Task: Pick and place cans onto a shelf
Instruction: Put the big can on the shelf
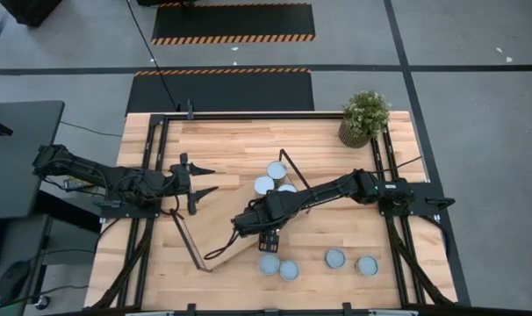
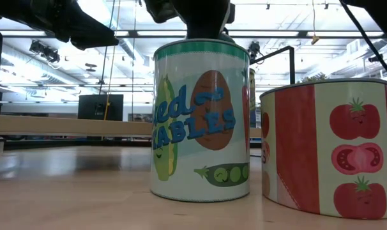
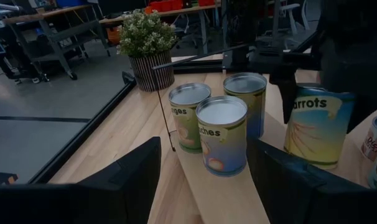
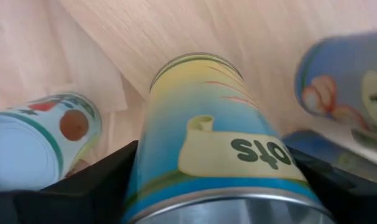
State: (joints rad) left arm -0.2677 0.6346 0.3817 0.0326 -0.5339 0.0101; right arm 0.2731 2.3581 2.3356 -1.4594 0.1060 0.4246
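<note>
The table [image 1: 319, 140] bears everything. The shelf [image 1: 224, 254] lies flat and slantwise on it, between the two arms, with a black wire loop at each short end.

At the table's far right corner stands a ribbed pot [image 3: 152, 71] with a leafy green plant [image 1: 366, 110] in it.

The left gripper [image 1: 202, 183] hovers beside the shelf's left edge, its fingers partly open with nothing between them, pointing towards the cans on the board.

The right gripper [image 1: 268, 237] hangs over the near half of the shelf and holds the carrots can [image 4: 216, 143] upright, one finger against each side. I cannot tell whether the can's base rests on the board or just off its edge.

Three cans [image 1: 275, 180] stand upright on the far end of the shelf, clustered so that they touch or nearly touch; the left wrist view shows them as a tight triangle in front of the plant.

Four more cans stand on the bare table near its front edge. Two of them, a vegetables can [image 2: 201, 121] and a tomato can [image 2: 327, 147], stand just beside each other. The other two [image 1: 351, 262] stand to their right, slightly apart.

Every can has its flat metal lid on, so nothing inside any of them shows.
</note>
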